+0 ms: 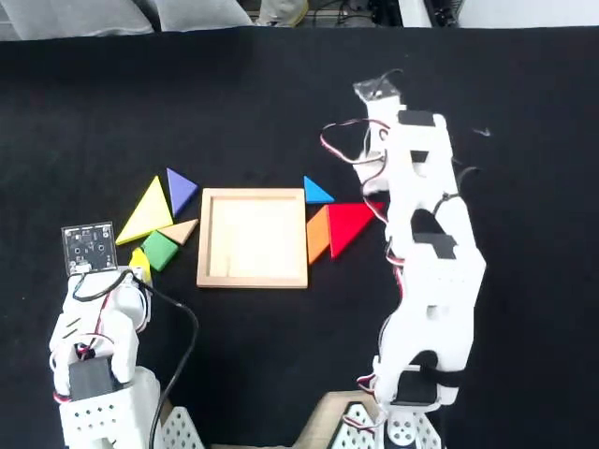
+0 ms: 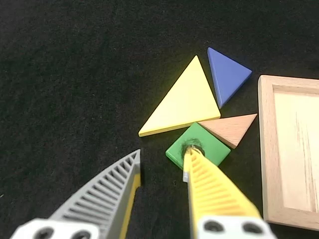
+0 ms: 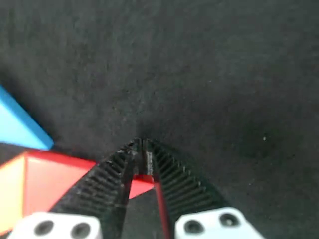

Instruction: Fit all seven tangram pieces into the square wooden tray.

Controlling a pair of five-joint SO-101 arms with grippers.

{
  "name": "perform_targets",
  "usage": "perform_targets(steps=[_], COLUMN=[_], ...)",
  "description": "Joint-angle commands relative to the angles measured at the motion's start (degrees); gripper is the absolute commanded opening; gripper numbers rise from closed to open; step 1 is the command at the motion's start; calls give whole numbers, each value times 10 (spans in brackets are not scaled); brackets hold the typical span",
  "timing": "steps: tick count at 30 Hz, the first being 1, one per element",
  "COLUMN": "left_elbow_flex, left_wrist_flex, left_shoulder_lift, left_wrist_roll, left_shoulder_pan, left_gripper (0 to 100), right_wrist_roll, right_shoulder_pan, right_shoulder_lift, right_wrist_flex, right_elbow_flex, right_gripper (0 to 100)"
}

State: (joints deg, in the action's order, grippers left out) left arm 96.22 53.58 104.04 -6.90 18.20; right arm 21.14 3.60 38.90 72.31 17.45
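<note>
Tray (image 1: 253, 282) | left claw (image 2: 163, 151) apart at green square (image 2: 210, 142) | right claw (image 3: 143, 145) together at red triangle (image 3: 50, 174)

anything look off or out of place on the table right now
Nothing looks damaged or spilled. One oddity: the left hand is open, but its yellow finger appears to rest on top of the green square rather than straddling it, so closing would not grip the piece.

The tray (image 1: 204, 238) sits mid desk (image 1: 281, 103). A four-piece cluster (image 1: 150, 215) lies just left of it, pieces touching. A three-piece cluster (image 1: 348, 224) lies just right, against its side.
</note>
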Motion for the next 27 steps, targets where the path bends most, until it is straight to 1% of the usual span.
perform_targets(steps=[1, 4, 8, 11, 14, 20, 22, 25, 27], left_elbow_flex=[11, 11, 11, 11, 11, 11, 11, 11, 11], left_wrist_flex=[3, 3, 3, 3, 3, 3, 3, 3, 4], left_shoulder_lift=[4, 4, 4, 4, 4, 4, 4, 4, 4], left_wrist_roll=[0, 0, 0, 0, 0, 0, 0, 0, 0], left_shoulder_pan=[-2, -5, -5, -5, -4, -3, -4, -3, -2], left_gripper=[148, 148, 148, 148, 148, 148, 148, 148, 148], right_wrist_roll=[44, 80, 155, 207, 229, 285, 287, 288, 287], right_shoulder_pan=[-3, 1, 1, -1, -4, -4, -4, -4, -13], right_shoulder_lift=[-4, -3, -8, -47, -137, -383, -451, -514, -521], right_wrist_flex=[50, 109, 202, 223, 190, 78, 41, 19, 23], right_elbow_flex=[23, 20, 8, -45, -138, -378, -439, -489, -493], right_gripper=[12, 11, 11, 11, 11, 11, 11, 18, 77])
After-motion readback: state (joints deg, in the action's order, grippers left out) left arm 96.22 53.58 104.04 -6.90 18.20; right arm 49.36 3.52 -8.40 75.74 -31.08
